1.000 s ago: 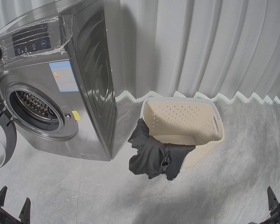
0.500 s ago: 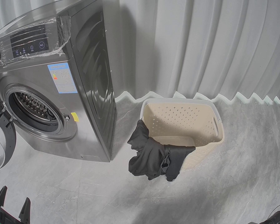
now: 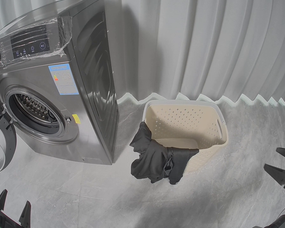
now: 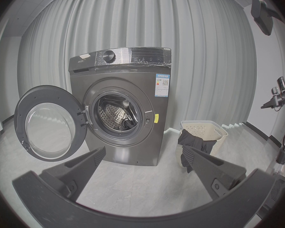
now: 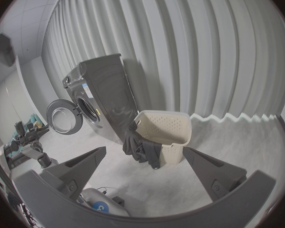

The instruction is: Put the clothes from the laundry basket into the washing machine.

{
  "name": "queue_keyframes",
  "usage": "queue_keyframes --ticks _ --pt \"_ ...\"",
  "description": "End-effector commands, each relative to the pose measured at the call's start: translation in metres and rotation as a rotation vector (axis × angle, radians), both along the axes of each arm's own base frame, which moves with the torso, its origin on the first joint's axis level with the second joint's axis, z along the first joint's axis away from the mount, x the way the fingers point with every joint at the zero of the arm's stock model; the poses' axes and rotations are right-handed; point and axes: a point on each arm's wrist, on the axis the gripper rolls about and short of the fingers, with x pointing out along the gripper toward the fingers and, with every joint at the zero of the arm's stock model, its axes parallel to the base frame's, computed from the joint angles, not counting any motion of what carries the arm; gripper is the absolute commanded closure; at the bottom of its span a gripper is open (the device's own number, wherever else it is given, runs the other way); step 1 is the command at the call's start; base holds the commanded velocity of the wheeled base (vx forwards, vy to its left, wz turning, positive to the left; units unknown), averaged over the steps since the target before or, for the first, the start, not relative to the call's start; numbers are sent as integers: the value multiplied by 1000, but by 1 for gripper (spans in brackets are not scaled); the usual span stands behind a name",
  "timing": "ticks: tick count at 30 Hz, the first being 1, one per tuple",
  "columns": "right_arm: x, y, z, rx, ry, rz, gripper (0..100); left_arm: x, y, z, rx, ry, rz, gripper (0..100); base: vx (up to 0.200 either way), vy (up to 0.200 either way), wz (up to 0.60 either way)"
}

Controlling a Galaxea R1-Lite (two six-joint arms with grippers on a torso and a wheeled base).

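Dark clothes (image 3: 158,160) hang over the laundry basket's (image 3: 223,124) rim at the corner nearest the open washing machine (image 3: 95,79), while the left gripper (image 3: 15,197) and right gripper (image 3: 271,158) both gape empty, well apart from them.

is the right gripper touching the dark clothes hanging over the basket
Apart. The head view shows bare floor between the right gripper and the dark clothes draped over the basket rim.

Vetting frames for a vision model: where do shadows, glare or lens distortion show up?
Head view: the washing machine casts a dark shadow on the curtain beside it, and the plastic wrap on its panel glints. Left and right wrist views: strong fisheye bows the curtain folds, with black corners.
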Motion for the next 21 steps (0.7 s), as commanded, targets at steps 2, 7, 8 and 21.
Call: queue_keyframes --ticks 2,7,8,21 --pt "93 19 -39 33 311 70 0 0 0 -5 -4 0 0 0 0 0 0" --pt "106 39 -46 24 388 64 0 0 0 -5 -4 0 0 0 0 0 0" --pt "108 42 -46 25 393 61 0 0 0 -5 -4 0 0 0 0 0 0" --pt "157 89 -95 19 489 -52 0 0 0 -5 -3 0 3 0 0 0 0"
